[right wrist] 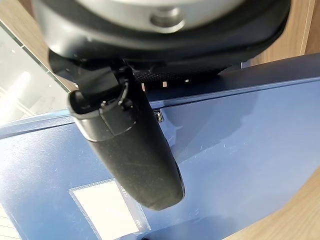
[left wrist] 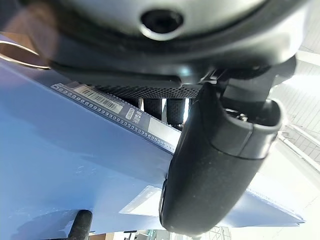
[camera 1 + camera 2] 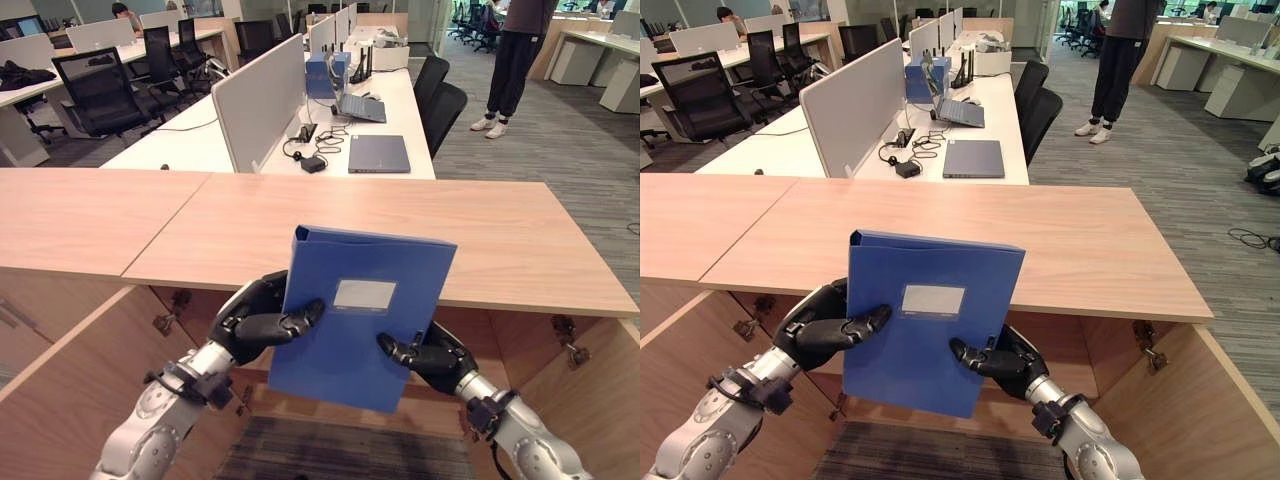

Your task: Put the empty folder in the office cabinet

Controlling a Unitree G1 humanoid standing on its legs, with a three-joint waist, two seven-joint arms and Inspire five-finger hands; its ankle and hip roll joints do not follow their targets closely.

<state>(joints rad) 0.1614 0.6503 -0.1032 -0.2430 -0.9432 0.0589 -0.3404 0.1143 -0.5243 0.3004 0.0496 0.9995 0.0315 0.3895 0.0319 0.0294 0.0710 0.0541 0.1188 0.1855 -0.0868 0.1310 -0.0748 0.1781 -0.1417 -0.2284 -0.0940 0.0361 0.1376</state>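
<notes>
Both hands (image 3: pixel 262 322) (image 3: pixel 432 357) grip the upright blue folder (image 3: pixel 352 340).

A light wooden cabinet top (image 3: pixel 400 225) spans the middle of the frame, behind it long white desks (image 3: pixel 385 120) with grey dividers (image 3: pixel 255 100), black office chairs (image 3: pixel 100 90) at upper left, and grey carpet (image 3: pixel 560 150) at right.

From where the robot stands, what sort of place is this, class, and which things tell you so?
Most likely an open-plan office: rows of white desks with divider screens, black office chairs and a laptop. Both hands, left hand and right hand, hold a blue folder before a wooden cabinet.
</notes>
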